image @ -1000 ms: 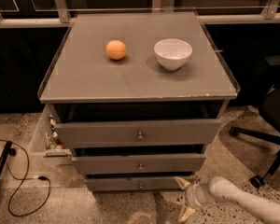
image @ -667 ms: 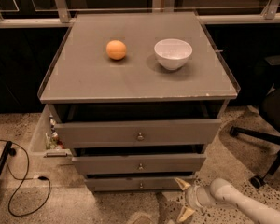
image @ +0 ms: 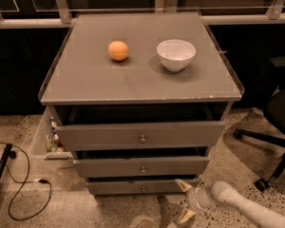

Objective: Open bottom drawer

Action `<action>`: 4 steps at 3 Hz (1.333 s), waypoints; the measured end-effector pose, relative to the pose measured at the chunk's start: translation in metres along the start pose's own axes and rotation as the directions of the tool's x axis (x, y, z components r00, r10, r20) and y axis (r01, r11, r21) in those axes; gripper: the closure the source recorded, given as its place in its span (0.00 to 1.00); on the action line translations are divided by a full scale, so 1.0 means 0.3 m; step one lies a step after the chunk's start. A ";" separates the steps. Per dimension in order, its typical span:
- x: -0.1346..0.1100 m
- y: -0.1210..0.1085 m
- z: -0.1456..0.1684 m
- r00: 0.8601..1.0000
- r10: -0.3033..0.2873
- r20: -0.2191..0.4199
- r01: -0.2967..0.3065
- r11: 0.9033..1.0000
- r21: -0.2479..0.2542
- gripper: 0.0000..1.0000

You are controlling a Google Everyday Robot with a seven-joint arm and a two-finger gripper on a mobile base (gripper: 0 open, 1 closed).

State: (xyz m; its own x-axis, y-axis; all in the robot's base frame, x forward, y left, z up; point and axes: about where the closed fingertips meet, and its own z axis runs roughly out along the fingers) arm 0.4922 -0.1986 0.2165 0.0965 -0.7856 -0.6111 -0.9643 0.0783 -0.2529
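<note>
Change: nothing moved; your gripper (image: 184, 201) stays low at 5 o'clock.
Around: orange (image: 118, 50) and white bowl (image: 175, 54) on the cabinet top (image: 85, 80); office chair (image: 278, 122) at 3 o'clock.
Jaws: spread apart, holding nothing.
Bottom drawer (image: 114, 188): at 10 o'clock of your jaws, its knob (image: 143, 189) apart from them.

The arm (image: 249, 209) is a smooth, pale grey-white tube with a rounded joint at the wrist. The gripper (image: 185, 201), low beside the cabinet (image: 133, 80), has two tan pointed fingers (image: 183, 185), spread apart.

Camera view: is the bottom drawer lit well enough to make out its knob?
Camera view: dim but yes; the bottom drawer sits in shade under the middle drawer, its knob faintly glinting; the pincer, low at its right end, is brighter.
</note>
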 end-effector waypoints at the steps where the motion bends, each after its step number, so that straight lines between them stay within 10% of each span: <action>1: 0.005 -0.063 0.048 0.999 -0.053 0.006 0.052 0.997 0.055 0.00; 4: 0.049 -0.204 0.139 0.987 -0.162 -0.006 0.162 0.979 0.122 0.00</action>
State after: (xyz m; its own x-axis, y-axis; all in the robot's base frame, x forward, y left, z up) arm 0.5628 -0.1895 0.1918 0.2503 -0.7913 -0.5578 -0.8988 0.0242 -0.4377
